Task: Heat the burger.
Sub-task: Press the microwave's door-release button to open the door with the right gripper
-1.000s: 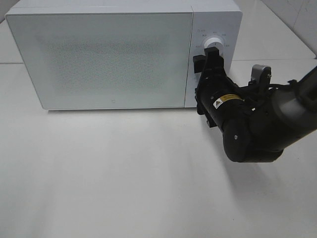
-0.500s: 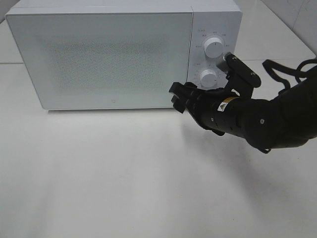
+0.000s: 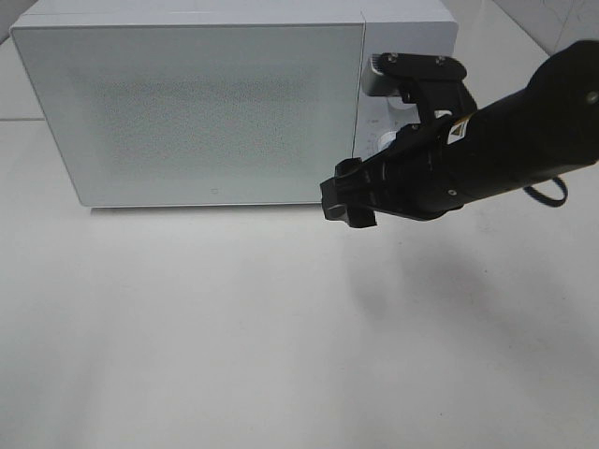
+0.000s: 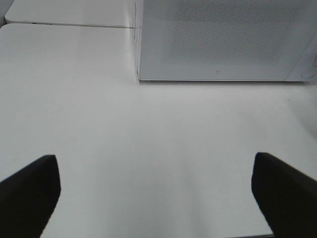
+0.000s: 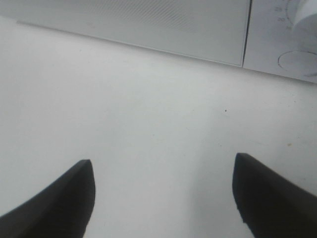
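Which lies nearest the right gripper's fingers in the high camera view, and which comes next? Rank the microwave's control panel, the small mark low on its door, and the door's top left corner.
1. control panel: on the right, just behind the right gripper.
2. small mark: low, off to the gripper's left in this view.
3. door's top left corner: far left and high.

The boxy white microwave oven (image 3: 187, 103) has its speckled grey door (image 3: 201, 112) closed, and nothing behind that door can be made out. The black right arm (image 3: 505, 131) covers most of the oven's control panel (image 3: 412, 33), and the print still showing there is too small to read. In the right wrist view the white lower dial (image 5: 306, 9) is cut by the frame and its numerals are blurred. The oven's top and right end run out of the left wrist view. There, both dark fingers (image 4: 29, 193) of the left gripper (image 4: 157, 198) are clipped at the edge.
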